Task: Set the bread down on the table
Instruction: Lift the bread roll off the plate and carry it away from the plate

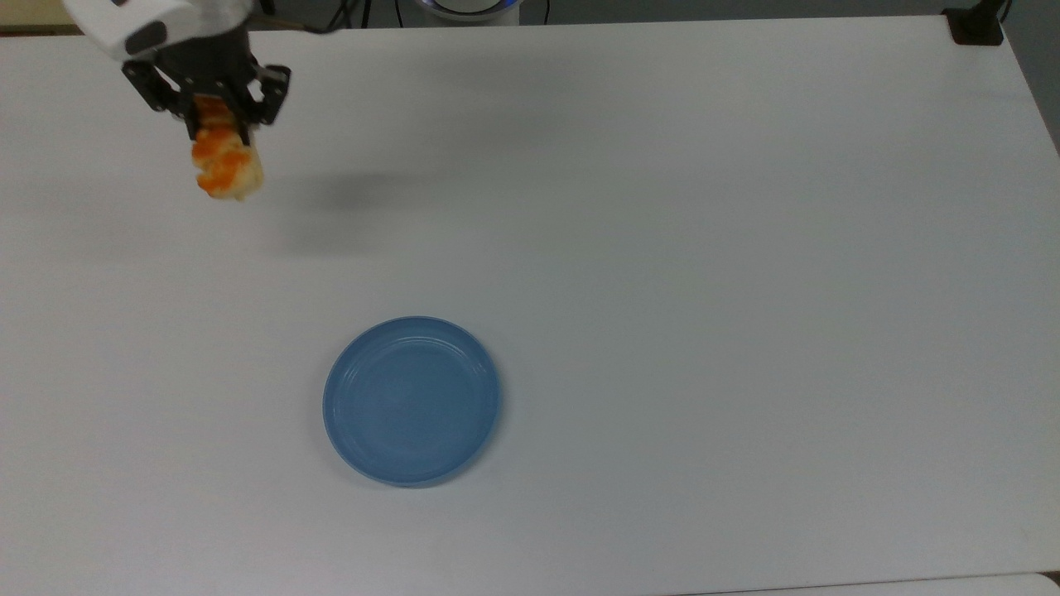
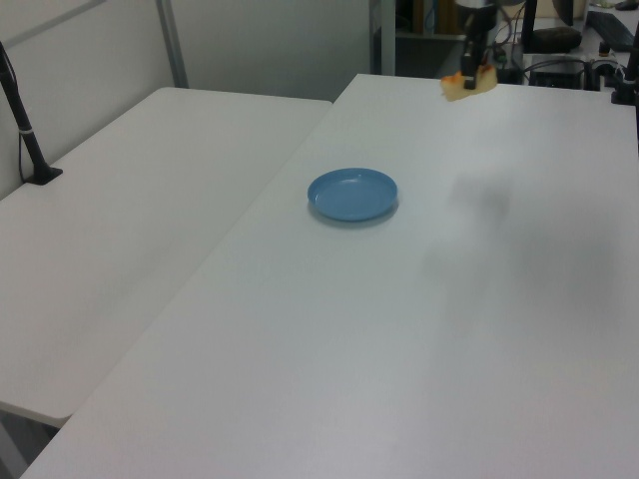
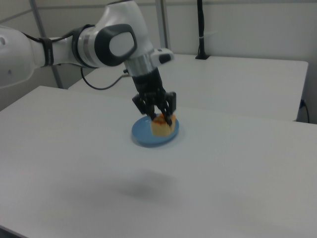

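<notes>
The bread point(image 1: 222, 165) is being carried, pinched in the gripper point(image 1: 217, 124), high above the tabletop point(image 1: 704, 248); lowering and release are being called for next.

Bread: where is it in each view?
Top view: the bread, upper left, hangs from the end effector.
Left view: bread at top, right of centre.
Right view: bread at centre, overlapping the plate.
Shared landmark: blue plate.
</notes>
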`<state>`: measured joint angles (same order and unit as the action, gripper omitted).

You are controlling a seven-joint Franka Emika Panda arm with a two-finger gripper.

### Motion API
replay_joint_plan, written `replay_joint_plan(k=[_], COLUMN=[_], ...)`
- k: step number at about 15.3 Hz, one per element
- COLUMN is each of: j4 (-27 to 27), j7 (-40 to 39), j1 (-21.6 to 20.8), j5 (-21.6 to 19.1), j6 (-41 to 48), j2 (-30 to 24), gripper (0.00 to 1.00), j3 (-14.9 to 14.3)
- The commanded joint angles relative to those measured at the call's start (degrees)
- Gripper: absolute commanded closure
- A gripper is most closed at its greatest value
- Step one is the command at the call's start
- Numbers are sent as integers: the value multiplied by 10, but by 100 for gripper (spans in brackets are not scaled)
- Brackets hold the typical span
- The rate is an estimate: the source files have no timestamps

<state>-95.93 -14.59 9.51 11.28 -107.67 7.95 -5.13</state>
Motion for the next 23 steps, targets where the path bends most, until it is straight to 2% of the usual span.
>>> replay_joint_plan(k=[1,7,9,11,15,18,20,22,23], j4=[-65,-127,-153,-181,-225,-224,-223,-222,-221], j7=[-113,-241,-241,-231,-151,-86,-74,-72,-72], j1=[60,163,187,195,198,189,189,189,191], j5=[-43,-43,-43,-47,-49,-49,-49,-49,-49], j6=[28,19,-39,-112,-253,-316,-343,-341,-336], j2=[-39,-30,-29,-25,14,68,77,76,73], gripper=[53,53,53,53,54,54,52,8,0], j3=[-2,-6,-6,-6,-7,-7,-7,-7,-7])
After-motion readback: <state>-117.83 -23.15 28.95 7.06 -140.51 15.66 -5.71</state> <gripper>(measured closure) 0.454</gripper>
